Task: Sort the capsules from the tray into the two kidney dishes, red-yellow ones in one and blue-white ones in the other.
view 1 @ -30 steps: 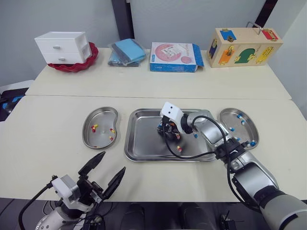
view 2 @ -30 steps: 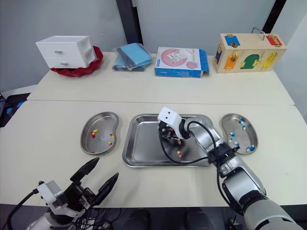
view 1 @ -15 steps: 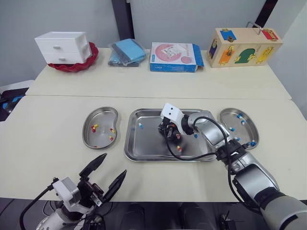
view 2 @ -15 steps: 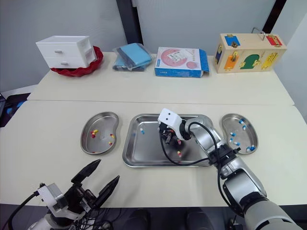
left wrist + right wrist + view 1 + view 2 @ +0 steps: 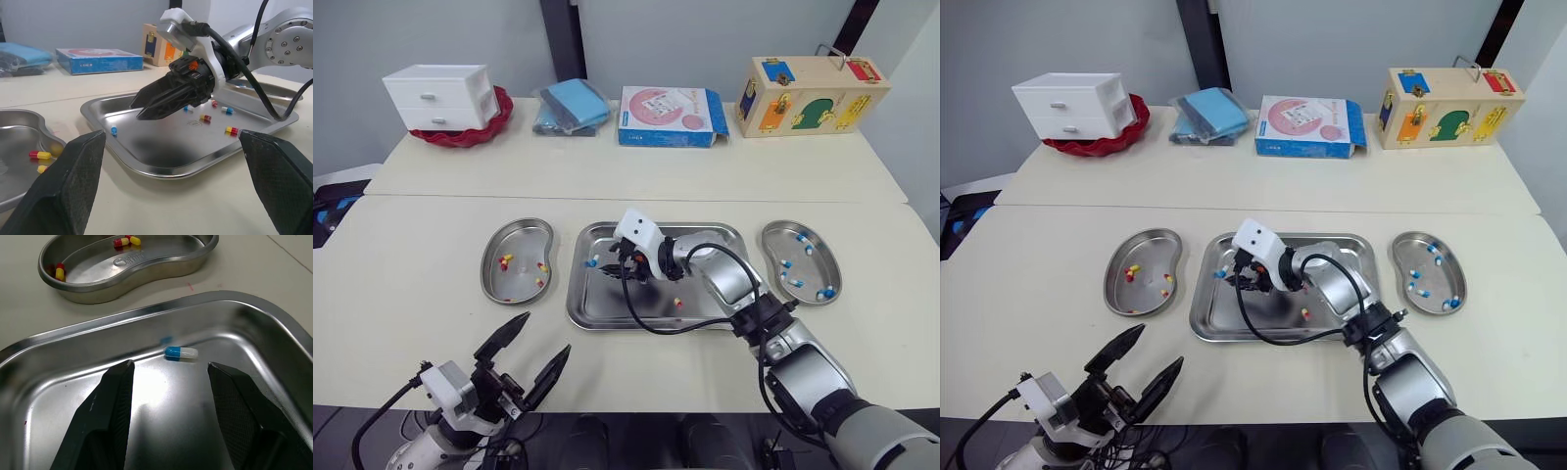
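Fingers of the left gripper [image 5: 545, 333] are spread wide and empty by the worktop's [image 5: 411, 274] near edge. In the tray's [image 5: 597, 304] left part, a blue-white capsule [image 5: 181, 352] is seen just beyond the right gripper [image 5: 169, 365], whose fingers are parted with nothing held.

Your tray [image 5: 597, 299] held a blue-white capsule [image 5: 593, 261] by its left rim and a red-yellow capsule [image 5: 678, 303] near the front. The left kidney dish [image 5: 521, 245] held red-yellows, the right kidney dish [image 5: 815, 269] blue-whites.

Silver arm [image 5: 725, 278], black, seemingly ribbed fingers [image 5: 115, 399]
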Tool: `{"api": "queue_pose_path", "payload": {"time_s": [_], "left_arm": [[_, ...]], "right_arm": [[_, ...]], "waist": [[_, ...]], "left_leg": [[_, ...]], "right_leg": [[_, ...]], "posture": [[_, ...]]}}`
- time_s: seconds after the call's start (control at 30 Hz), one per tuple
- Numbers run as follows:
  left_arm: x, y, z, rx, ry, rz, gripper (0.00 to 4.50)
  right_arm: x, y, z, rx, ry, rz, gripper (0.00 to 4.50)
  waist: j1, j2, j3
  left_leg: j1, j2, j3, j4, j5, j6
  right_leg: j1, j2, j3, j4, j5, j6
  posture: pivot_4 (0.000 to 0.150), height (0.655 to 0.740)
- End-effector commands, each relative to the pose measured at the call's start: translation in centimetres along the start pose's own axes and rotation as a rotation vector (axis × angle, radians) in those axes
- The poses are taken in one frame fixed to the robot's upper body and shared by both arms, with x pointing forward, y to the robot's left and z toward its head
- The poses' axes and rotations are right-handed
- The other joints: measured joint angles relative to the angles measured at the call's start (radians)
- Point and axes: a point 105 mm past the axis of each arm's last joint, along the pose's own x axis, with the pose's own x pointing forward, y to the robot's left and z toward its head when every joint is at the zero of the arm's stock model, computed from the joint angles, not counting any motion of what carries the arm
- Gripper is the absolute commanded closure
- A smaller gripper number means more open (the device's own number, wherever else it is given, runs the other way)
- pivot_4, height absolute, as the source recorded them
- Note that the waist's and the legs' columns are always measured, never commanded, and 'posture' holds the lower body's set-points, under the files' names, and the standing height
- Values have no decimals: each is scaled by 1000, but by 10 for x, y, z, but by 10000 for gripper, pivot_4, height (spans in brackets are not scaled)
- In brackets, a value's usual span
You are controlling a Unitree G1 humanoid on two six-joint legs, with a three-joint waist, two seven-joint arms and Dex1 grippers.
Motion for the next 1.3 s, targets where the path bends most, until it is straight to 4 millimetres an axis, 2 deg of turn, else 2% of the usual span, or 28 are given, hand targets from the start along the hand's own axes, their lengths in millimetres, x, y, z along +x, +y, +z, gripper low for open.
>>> {"api": "queue_pose_path", "payload": {"time_s": [0.03, 0.17, 0.27, 0.4, 0.43, 0.67, 1.07, 1.2, 1.3], "left_arm": [[2, 0, 11, 25, -28, -8, 0], [2, 1, 14, 30, -24, -8, 0], [3, 0, 15, 34, -19, -6, 0], [3, -1, 17, 37, -16, -2, 0], [4, -2, 18, 37, -15, -1, 0], [9, -4, 21, 35, -13, 1, 0], [9, -3, 21, 36, 3, 10, 0], [8, -3, 20, 36, 8, 15, 0], [7, -3, 19, 35, 11, 17, 0]], "right_arm": [[11, 1, 14, -30, -22, -11, 20193], [20, 0, 17, -46, -28, -5, 20193], [22, -1, 19, -54, -30, -3, 14351], [24, -3, 19, -64, -29, -2, 1063], [25, -3, 18, -62, -24, 0, 217], [31, -1, 15, -60, 1, 59, 217], [33, -1, 12, -170, 22, 151, 217], [35, -2, 11, -183, 25, 146, 9153], [36, -3, 10, -182, 27, 138, 9153]], "waist": [[-2, 0, 0], [-3, 1, 0], [-3, 1, 0], [-5, 1, 0], [-6, 1, 1], [-10, 1, 1], [-23, 2, 1], [-23, 2, 1], [-23, 2, 1]], "left_leg": [[0, 0, 0, 0, 0, 0], [0, 0, 0, -1, 0, 0], [0, 0, 0, -1, 0, 0], [0, 0, 0, -1, 0, 0], [0, 0, 0, -1, 0, 0], [0, 0, 0, -1, 0, 0], [0, 0, 0, -2, 0, 0], [0, 0, 0, -2, 0, 0], [0, 0, 1, -2, 0, 0]], "right_leg": [[0, 0, 0, 0, 0, 0], [-1, 0, 0, 0, 0, 0], [-1, 0, 0, 0, 0, 0], [-1, 0, 0, 0, 0, 0], [-1, 0, 0, 0, 0, 0], [-1, 0, 0, 0, 0, 0], [-1, 0, 0, 0, 0, 0], [-1, 0, 0, 0, 0, 0], [-1, 0, 1, 0, 0, 0]], "posture": [[1500, 7400], [1500, 7400], [1500, 7400], [1500, 7400], [1500, 7400], [1500, 7400], [1500, 7400], [1500, 7400], [1500, 7400]]}}
